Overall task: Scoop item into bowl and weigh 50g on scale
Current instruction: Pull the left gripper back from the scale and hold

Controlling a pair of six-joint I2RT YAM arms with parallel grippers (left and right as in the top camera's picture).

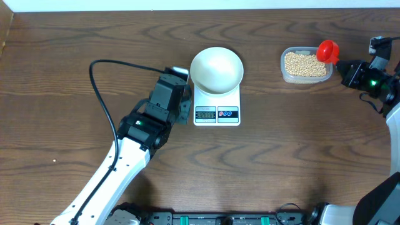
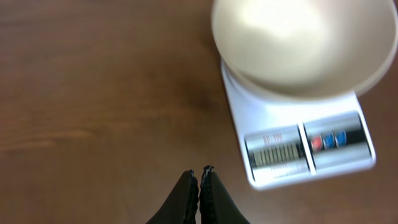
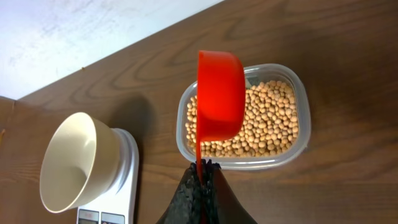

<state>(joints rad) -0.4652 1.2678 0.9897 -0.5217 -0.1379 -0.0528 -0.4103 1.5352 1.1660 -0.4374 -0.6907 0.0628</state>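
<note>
1. Left arm [image 1: 125, 150]: laid diagonally across the bench [image 1: 62, 56], with a black cable [image 1: 94, 72] looped beside it, close to the work.
2. Left claw [image 2: 199, 180]: tips pressed together, nothing held. It is moving just beside the left edge of the scale, apart from the bowl.
3. Scale [image 1: 206, 100]: set at mid-bench, with display and buttons turned toward the robot. The digits are too blurred to be read.
4. Bowl [image 1: 216, 69]: seated upright on the scale's platform. No beans are seen in it, so the weighing is judged not yet begun.
5. Tub [image 1: 282, 65]: a clear plastic container, placed well apart to the right of the scale and filled with the beans [image 1: 305, 64].
6. Scoop [image 3: 219, 93]: red, held above the tub with its cup turned on its side. It is empty.
7. Right claw [image 3: 202, 171]: clamped narrowly on the scoop's thin handle. The scooping step is judged to be in hand. Next, the cup is to be dipped into the beans, levelled, carried leftward and tipped above the bowl.
8. Obstructions: nothing lies between tub and bowl. Only the left claw is near the scale, and spilled beans are likely to roll.
</note>
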